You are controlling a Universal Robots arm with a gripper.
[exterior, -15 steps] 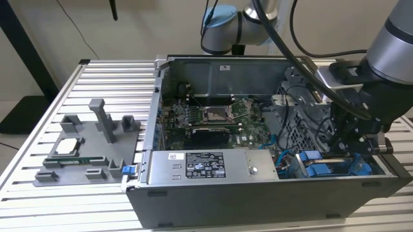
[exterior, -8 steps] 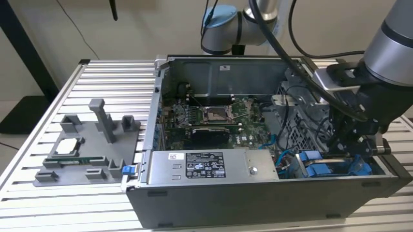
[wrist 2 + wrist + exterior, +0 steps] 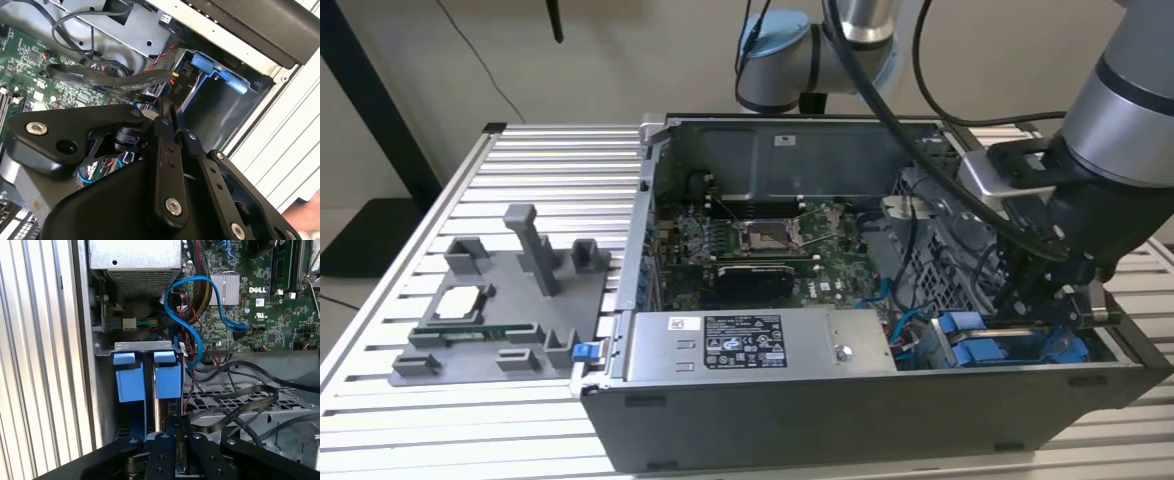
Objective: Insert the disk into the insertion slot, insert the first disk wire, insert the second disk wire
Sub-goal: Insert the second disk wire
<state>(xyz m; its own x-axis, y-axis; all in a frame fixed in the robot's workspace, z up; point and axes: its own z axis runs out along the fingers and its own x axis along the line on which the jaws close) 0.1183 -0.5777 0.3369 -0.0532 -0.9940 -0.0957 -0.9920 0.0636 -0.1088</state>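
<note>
While the gripper (image 3: 176, 440) hangs low at the exterior view's right end of the computer case (image 3: 854, 420), its fingers pinched almost together with nothing clearly between them, the disk (image 3: 167, 380) sits blue-framed in the insertion slot (image 3: 145, 346), apparently already seated.

Disk (image 3: 167, 382) in blue carrier, standing on edge inside grey perforated insertion slot (image 3: 142, 346).

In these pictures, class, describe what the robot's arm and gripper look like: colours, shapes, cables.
The arm is a thick silver-grey tube with a light blue cap at a joint, and black cables run along it. The gripper is matte black, built of flat bars joined by silver screws, narrowing to slim fingers.
</note>
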